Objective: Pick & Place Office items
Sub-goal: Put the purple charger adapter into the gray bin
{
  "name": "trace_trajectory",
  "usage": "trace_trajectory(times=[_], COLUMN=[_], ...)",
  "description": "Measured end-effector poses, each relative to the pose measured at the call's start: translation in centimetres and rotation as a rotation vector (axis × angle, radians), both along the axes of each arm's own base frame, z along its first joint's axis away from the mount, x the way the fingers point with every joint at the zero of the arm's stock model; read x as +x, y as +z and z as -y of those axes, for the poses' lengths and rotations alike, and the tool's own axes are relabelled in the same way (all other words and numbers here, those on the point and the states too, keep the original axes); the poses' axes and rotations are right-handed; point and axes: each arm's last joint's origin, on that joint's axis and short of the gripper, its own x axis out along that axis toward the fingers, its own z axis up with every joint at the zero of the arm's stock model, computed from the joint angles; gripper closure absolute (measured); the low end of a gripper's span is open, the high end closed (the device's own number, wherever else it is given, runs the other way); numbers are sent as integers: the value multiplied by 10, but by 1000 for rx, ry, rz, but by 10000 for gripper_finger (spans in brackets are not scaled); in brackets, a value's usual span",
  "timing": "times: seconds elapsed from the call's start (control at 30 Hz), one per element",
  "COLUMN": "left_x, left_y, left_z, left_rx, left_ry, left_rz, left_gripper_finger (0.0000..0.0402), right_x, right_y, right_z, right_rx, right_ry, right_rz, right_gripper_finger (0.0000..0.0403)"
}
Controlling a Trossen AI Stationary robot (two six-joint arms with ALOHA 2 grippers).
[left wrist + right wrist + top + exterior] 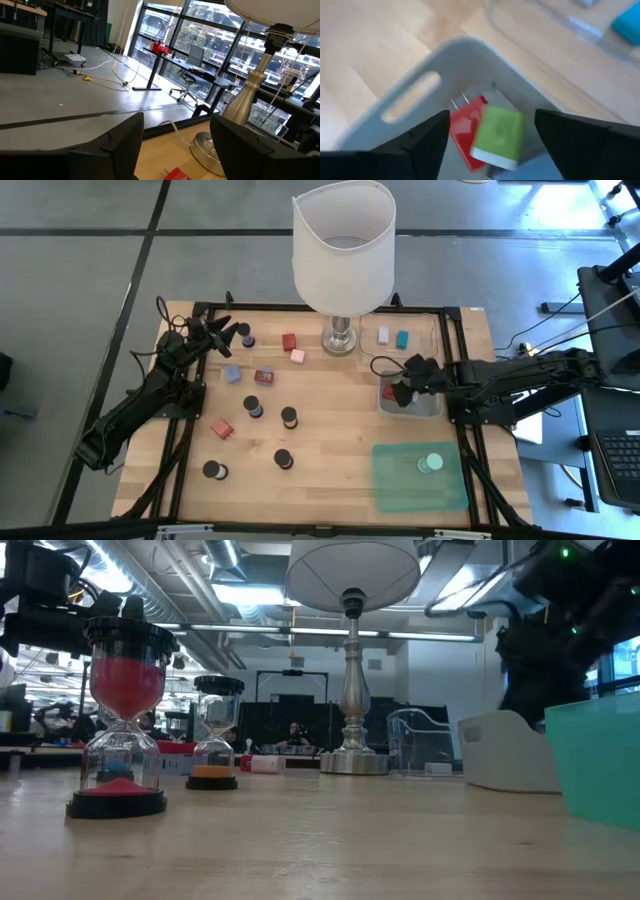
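Office items: black short cylinders and small red, pink and blue blocks, scattered left-centre on the pale wooden table. Grey plastic tray, right-centre, holds red block and green block; right gripper released above. Left gripper released, upper left. White-shaded lamp, top centre.

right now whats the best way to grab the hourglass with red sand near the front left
Grip the red hourglass from above, jaws closing across its black round top cap. It stands upright, its glass waist looks narrow and fragile, and the low view shows open space on both sides of it.
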Motion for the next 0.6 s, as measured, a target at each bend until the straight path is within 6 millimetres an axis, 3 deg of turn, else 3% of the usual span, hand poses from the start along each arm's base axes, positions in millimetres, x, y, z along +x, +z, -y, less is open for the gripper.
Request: trace_trajectory(times=[0.37, 0.6], left_x=[0, 0], left_y=[0, 0], left_z=[0, 0], left_rx=[0, 0], left_ry=[0, 0], left_rz=[0, 0], left_gripper_finger=[176, 175], right_x=[24, 39], right_y=[69, 79], right_z=[5, 13], right_rx=[-314, -371], right_ry=[57, 25], right_rz=[163, 299], right_gripper_finger=[66, 64])
